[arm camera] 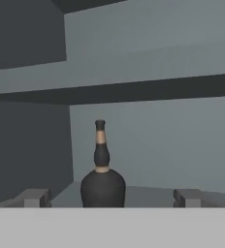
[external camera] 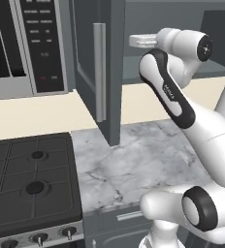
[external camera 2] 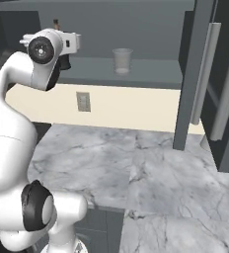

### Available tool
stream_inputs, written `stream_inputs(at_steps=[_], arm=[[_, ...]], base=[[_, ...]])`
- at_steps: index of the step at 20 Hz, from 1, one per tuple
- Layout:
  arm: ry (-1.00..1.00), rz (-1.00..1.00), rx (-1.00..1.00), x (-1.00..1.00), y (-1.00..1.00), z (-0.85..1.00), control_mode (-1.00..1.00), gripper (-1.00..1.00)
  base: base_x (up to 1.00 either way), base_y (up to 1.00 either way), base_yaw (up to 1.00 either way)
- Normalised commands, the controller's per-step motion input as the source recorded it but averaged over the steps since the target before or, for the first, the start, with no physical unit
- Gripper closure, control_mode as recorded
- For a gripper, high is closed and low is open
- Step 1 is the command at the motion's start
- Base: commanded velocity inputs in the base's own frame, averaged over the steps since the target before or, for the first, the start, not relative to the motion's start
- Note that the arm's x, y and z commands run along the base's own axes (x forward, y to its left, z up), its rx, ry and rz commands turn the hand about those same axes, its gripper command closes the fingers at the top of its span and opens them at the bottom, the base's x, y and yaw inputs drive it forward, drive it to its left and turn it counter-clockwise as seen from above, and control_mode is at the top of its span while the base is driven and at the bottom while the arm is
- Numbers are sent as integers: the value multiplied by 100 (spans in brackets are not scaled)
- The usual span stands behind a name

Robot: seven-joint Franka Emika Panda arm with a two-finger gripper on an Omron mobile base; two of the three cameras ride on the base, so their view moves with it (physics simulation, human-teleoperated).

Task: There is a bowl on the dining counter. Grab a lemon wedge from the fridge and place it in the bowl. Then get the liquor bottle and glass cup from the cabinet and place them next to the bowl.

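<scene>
The claw [arm camera: 109,197] is seen released, its two fingertips [arm camera: 34,197] spread wide at the bottom of the hand view and nothing held between them. The bottle [arm camera: 102,179] stands upright on the cabinet's lower shelf [arm camera: 148,196], straight ahead of the claw and slightly left of the midpoint between the tips; it is apart from both tips, farther into the cabinet [external camera 2: 136,24]. Its round dark body, narrow neck and dark cap are shown against the grey back wall, with a left side wall near it. In the right base view the hand is raised to shelf height at the left of the open cabinet, and the cup [external camera 2: 122,61] is seen upright on the same shelf, well to the right of the hand. The open cabinet door [external camera: 101,72] hangs over the marble worktop [external camera: 134,164], with the stove [external camera: 32,184] at its left.
</scene>
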Motion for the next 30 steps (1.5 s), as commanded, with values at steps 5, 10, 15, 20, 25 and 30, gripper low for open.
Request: stream_inputs(at_steps=[5, 10, 15, 20, 25, 30], arm=[[0, 0, 0, 15, 7, 0, -100, -100], [3, 0, -1, 17, 5, 0, -100, -100], [1, 0, 0, 24, 19, 0, -100, -100], [0, -1, 0, 24, 25, 0, -100, -100], [3, 0, 0, 28, 12, 1, -100, -100], [9, 0, 0, 28, 3, 0, -100, -100]], base=[[0, 0, 0], [0, 0, 0], [0, 0, 0], [0, 0, 0], [0, 0, 0], [0, 0, 0]])
